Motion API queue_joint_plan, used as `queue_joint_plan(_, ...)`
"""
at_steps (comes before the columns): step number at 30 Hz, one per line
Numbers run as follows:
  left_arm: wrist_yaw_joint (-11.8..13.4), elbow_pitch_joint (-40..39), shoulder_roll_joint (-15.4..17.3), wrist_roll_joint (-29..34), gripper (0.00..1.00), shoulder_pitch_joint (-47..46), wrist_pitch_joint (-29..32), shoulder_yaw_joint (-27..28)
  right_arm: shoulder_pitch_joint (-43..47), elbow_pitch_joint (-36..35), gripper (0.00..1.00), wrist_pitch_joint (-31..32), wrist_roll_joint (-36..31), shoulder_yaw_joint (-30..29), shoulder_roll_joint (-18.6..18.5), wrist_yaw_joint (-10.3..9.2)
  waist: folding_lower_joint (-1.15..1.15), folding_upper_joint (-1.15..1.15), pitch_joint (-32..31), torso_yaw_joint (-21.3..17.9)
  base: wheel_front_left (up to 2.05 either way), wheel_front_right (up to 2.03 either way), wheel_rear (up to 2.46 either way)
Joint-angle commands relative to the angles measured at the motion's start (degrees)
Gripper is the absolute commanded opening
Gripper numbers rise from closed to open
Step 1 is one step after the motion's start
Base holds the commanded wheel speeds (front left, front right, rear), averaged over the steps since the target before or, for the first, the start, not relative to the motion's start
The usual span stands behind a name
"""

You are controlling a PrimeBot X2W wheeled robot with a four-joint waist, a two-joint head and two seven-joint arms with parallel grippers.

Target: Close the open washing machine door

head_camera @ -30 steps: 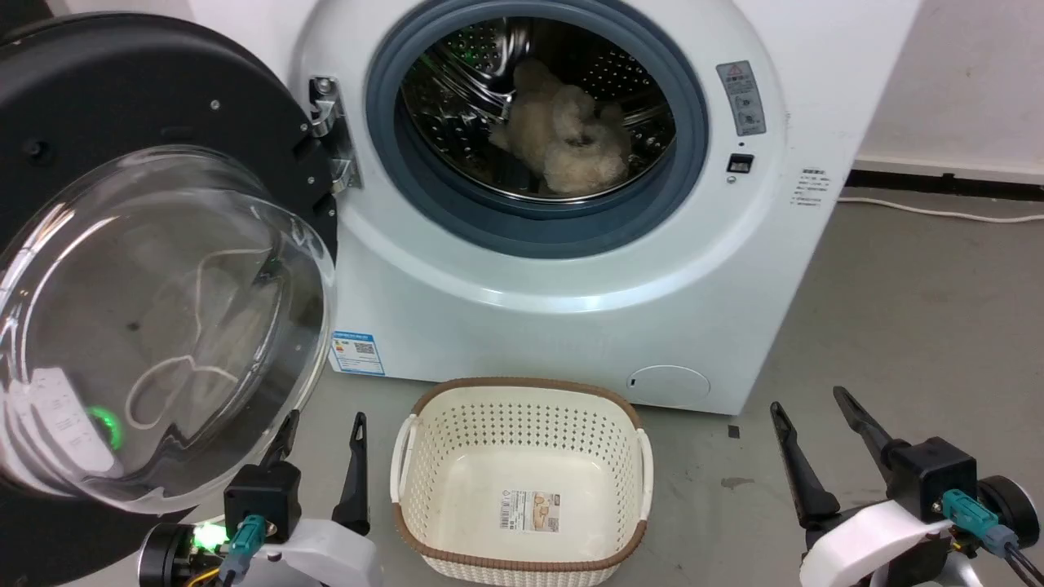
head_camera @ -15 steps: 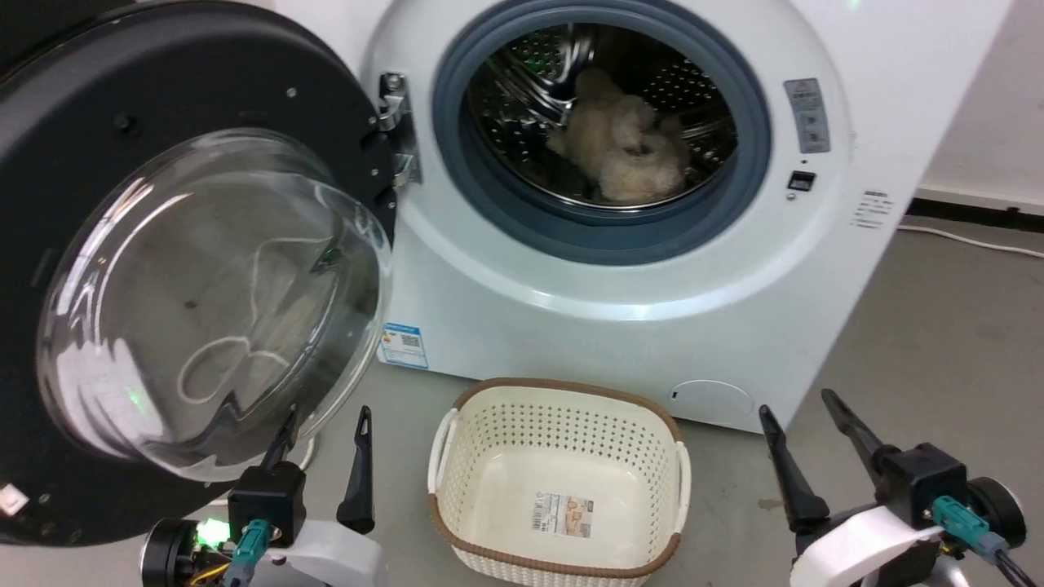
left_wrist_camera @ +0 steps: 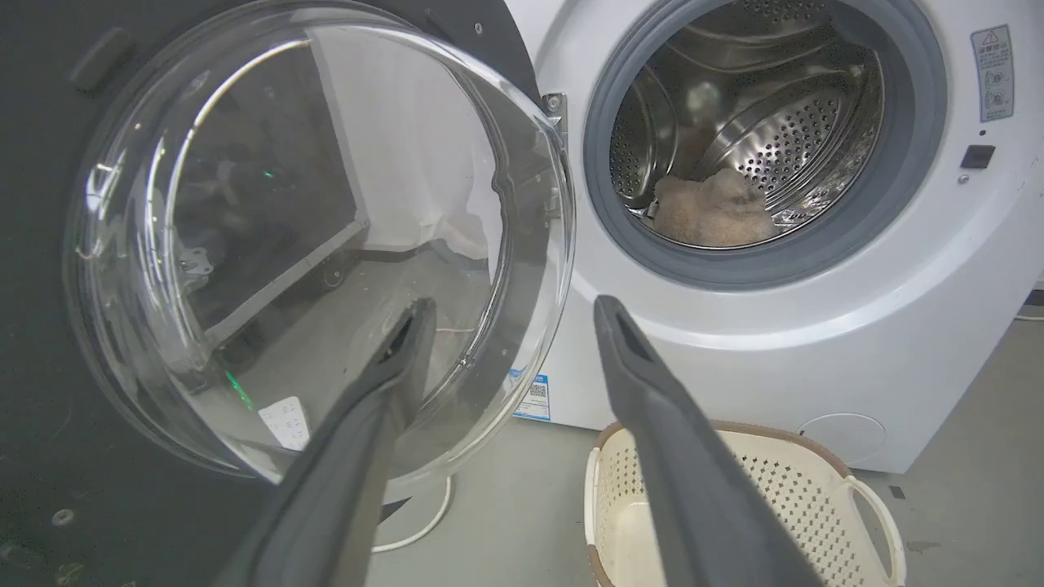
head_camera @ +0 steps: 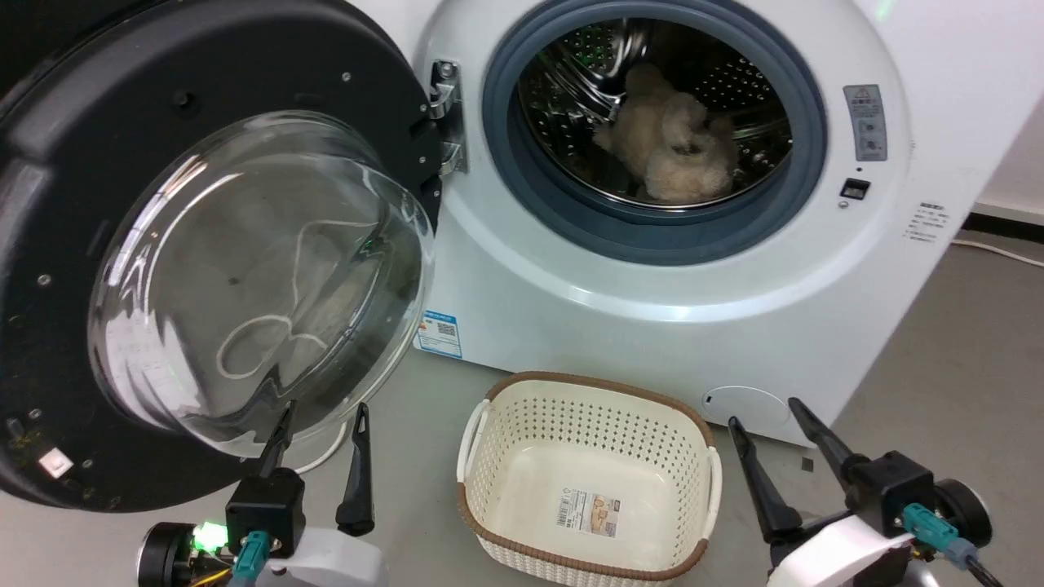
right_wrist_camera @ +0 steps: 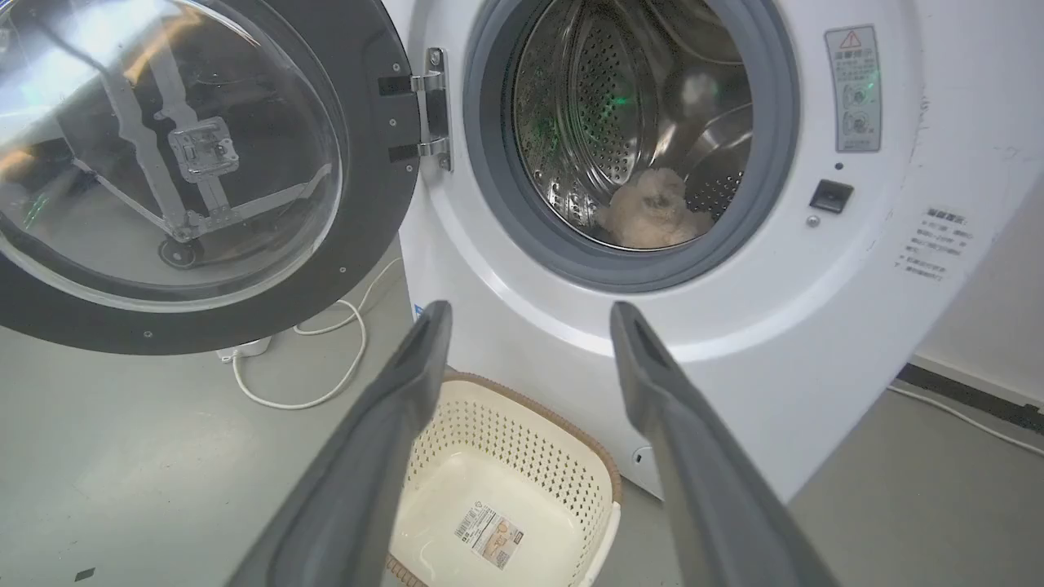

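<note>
The head camera has swung. The washing machine [head_camera: 620, 326], its door and the basket all sit further right in the head view than a second ago. That is the camera's move, not theirs. The washing machine door [head_camera: 253, 261] is as wide open as it was, and both grippers keep the same spread.

The left gripper [head_camera: 325, 405] has its fingers released and parted, gripping nothing. The right gripper [head_camera: 763, 410] is the same, splayed and empty.

The door is round and stands upright, swung out on the metal hinge [head_camera: 447, 114] at the left edge of the grey rubber-ringed drum opening [head_camera: 652, 236]. Its inner face and bulging glass bowl point back toward the robot. It lies ahead of the left gripper's fingers and off to their left. In the head view, the bowl's lower edge is right at the tip of the outer finger. In the left wrist view, the left gripper [left_wrist_camera: 514, 300] has one finger lying across the glass and the other across the machine's white front.

In the right wrist view, the right gripper [right_wrist_camera: 530, 304] points toward the washing machine's white front just below the drum opening, where a fluffy beige item [right_wrist_camera: 652, 216] lies in the steel drum.

A cream perforated laundry basket [head_camera: 587, 383] with a brown rim sits on the floor between the two grippers, just in front of the machine. The floor [head_camera: 962, 342] is smooth grey. A white cable [right_wrist_camera: 326, 391] curls on it below the door. At the far right a pale wall [head_camera: 1019, 163] meets a dark skirting.
</note>
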Motion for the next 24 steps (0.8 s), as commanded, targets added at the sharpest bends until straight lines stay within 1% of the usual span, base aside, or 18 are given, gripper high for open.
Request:
queue_joint_plan(1, 0.4, -0.3, 0.4, 0.2, 1.00, 0.7, -0.6, -0.2, -0.9, 0.4, 1.00, -0.5, 0.5, 0.5, -0.4, 0.02, 0.00, 0.00, 0.0, 0.3, 0.00, 0.00, 0.00)
queue_joint_plan(24, 3.5, -2.6, 3.0, 0.1, 1.00, 1.7, -3.7, -2.8, -0.8, 2.6, 1.00, -3.7, 2.4, 4.9, -0.8, 0.03, 0.00, 0.00, -0.7, 6.2, 0.00, 0.00, 0.00)
